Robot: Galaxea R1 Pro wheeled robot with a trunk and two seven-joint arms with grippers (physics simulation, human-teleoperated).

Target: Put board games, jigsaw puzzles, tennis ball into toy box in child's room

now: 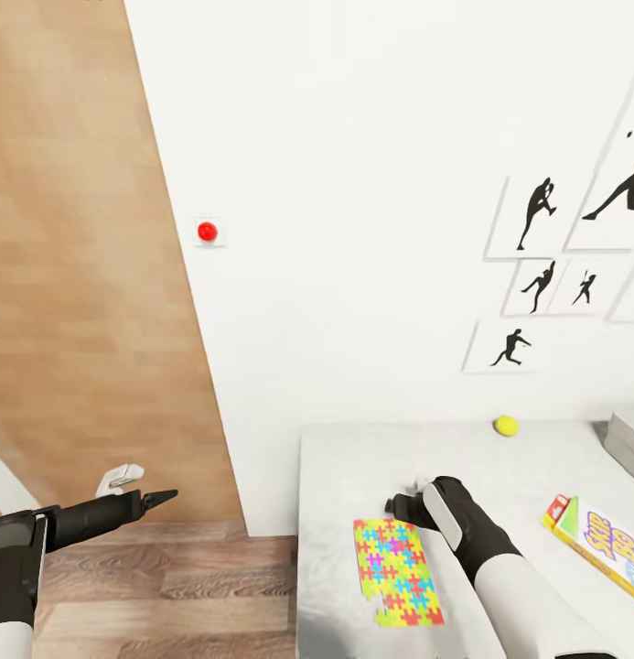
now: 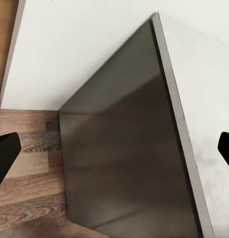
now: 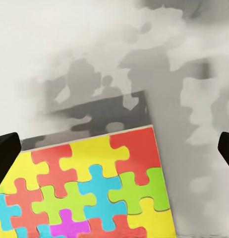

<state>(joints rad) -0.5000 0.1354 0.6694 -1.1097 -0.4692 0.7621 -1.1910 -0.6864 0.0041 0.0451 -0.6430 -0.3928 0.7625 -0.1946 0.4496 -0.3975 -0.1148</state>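
Here, the jigsaw puzzle [image 1: 396, 573] lies flat near the table's [image 1: 353, 458] near-left edge, its long axis running from six to twelve o'clock in our head view, the far short end pointing toward the wall. Our right gripper [image 1: 401, 502] hangs just beyond that far end, at about twelve o'clock from the puzzle, so the puzzle sits just back toward us from the fingers. In the right wrist view the puzzle [image 3: 89, 191] lies below, and the two dark fingertips [image 3: 4, 156] stand wide apart, holding nothing.

The left gripper [image 1: 156, 500] hovers over the floor, well apart at nine o'clock, fingers [image 2: 3, 156] apart too. We judge the right arm clearly nearer. The tennis ball [image 1: 506, 426] rests by the wall at about one o'clock.
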